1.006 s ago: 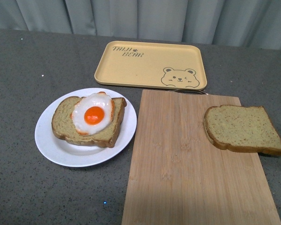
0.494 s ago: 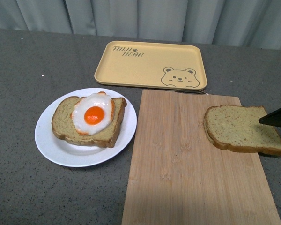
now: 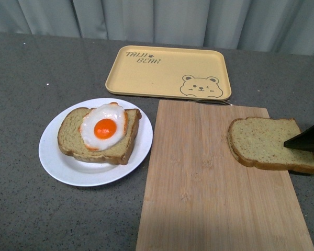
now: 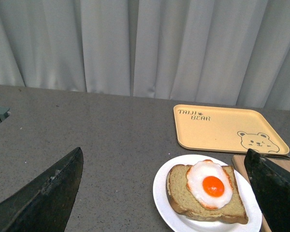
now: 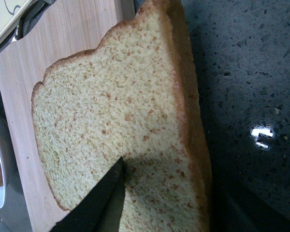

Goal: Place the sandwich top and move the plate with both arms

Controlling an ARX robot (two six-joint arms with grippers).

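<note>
The sandwich top [image 3: 264, 142], a plain brown speckled slice, lies on the right end of the wooden board and fills the right wrist view [image 5: 121, 111]. My right gripper [image 3: 307, 142] is open at the slice's right edge. One black finger [image 5: 94, 200] rests over the crumb, and the other is a dark shape beside the crust. The white plate [image 3: 52, 157] sits at the left and holds a bread slice [image 3: 73, 140] with a fried egg [image 3: 103, 127] on it. My left gripper [image 4: 164, 154] is open and hangs above and short of the plate [image 4: 159, 186]. It is out of the front view.
A wooden cutting board [image 3: 209, 193] lies right of the plate, with the slice's right end overhanging it. A yellow bear-print tray [image 3: 167, 70] lies behind the board. The table is dark grey and speckled [image 3: 21, 78]. Curtains [image 4: 135, 43] hang behind.
My right gripper came in from the right edge and now sits a little lower and further left, over the plain slice's right end. Bread, plate and tray have not moved.
</note>
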